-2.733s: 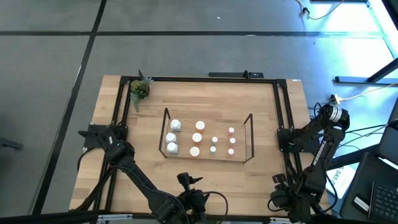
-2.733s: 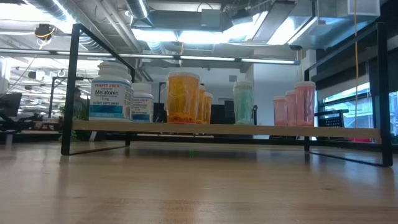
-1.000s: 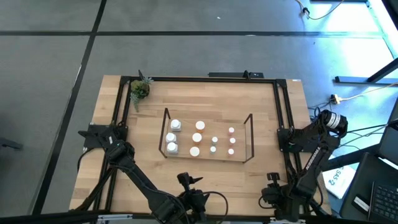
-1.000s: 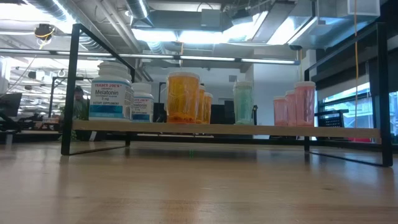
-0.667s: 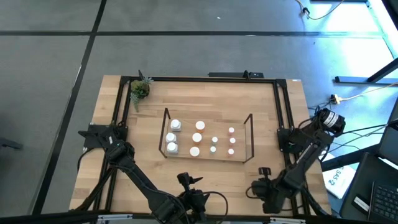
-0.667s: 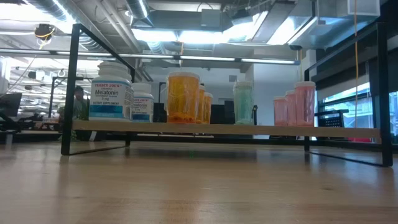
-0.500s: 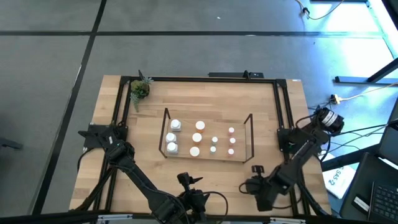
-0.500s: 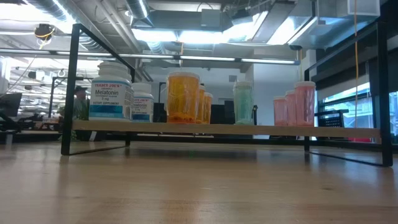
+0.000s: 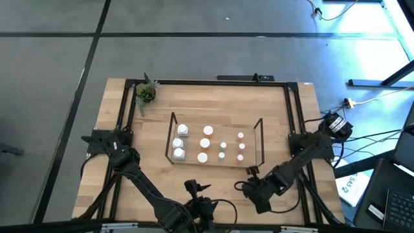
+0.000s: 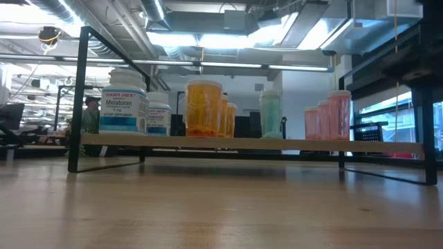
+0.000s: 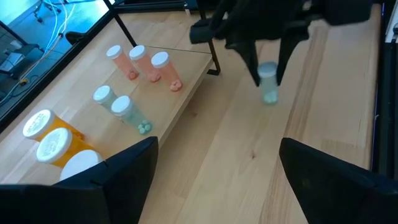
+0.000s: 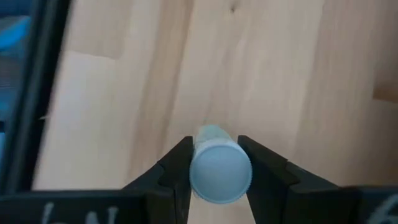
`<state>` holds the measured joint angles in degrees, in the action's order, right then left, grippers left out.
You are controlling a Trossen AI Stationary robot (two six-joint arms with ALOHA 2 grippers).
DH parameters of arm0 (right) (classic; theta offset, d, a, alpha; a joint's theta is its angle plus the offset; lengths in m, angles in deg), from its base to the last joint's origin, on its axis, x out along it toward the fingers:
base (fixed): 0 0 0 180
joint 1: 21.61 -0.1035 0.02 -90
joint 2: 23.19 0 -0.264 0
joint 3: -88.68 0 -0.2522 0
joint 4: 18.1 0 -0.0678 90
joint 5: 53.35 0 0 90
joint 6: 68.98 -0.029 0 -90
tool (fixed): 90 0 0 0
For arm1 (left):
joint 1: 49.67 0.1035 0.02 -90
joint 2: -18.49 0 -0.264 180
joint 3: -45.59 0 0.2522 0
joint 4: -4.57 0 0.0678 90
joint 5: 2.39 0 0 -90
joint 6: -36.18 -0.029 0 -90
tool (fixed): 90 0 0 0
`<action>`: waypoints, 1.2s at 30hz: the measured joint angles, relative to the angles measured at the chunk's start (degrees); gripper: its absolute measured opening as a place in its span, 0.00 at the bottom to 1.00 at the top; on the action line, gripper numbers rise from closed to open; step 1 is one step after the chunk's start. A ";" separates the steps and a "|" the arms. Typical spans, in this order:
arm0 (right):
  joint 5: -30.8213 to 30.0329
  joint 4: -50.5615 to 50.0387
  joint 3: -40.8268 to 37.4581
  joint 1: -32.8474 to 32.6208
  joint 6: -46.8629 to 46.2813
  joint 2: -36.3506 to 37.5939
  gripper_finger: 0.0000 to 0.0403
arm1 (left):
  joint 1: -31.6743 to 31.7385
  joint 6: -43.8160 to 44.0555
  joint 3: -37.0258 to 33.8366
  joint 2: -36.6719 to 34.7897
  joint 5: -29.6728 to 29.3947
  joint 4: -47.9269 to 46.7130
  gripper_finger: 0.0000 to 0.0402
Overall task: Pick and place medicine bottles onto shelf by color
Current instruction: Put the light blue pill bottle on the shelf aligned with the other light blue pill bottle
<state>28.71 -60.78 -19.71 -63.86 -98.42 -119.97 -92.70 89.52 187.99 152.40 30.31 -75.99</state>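
My right gripper (image 9: 249, 186) is over the near right part of the table, in front of the shelf (image 9: 261, 144), shut on a small teal medicine bottle with a white cap (image 11: 268, 84) (image 12: 219, 169). On the shelf board (image 10: 249, 144) stand white bottles (image 9: 180, 131) at the left, then orange (image 9: 206, 143), teal (image 9: 222, 150) and pink bottles (image 9: 240, 146) at the right. My left gripper (image 9: 194, 189) waits open at the near edge, its fingers (image 11: 124, 180) with nothing between them. My right gripper pinches the teal bottle between its two fingers (image 11: 252, 65), at the top of the bottle by the white cap (image 12: 221, 169). The fingers come from above, pointing steeply down. The bottle hangs upright below them, its teal body (image 11: 270, 94) seemingly clear of the table.
A small green potted plant (image 9: 145, 94) stands at the far left corner. A black frame (image 9: 292, 116) edges the table. Bare wood lies between the shelf and the near edge (image 9: 213, 178). A person (image 10: 90, 114) shows far off in the room.
My right gripper has swung along the near edge toward the table's left, from just inside the right frame rail to in front of the shelf's right end, rolling as it went and carrying the teal bottle. The bottles on the shelf have stayed put.
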 joint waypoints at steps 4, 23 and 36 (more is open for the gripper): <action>-0.04 0.23 0.16 1.06 -0.07 -1.32 0.30 | 0.00 0.00 0.00 0.00 0.00 -0.01 0.83; 0.20 2.26 -0.07 1.64 3.16 -1.94 0.41 | 0.00 0.00 0.00 0.00 0.00 -0.01 0.82; 1.11 -0.07 1.95 1.69 4.53 -1.78 0.51 | 0.00 0.00 0.00 -0.02 0.00 -0.01 0.83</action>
<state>29.82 -60.85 -17.76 -62.16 -93.88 -121.76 -92.70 89.52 187.99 152.38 30.31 -75.99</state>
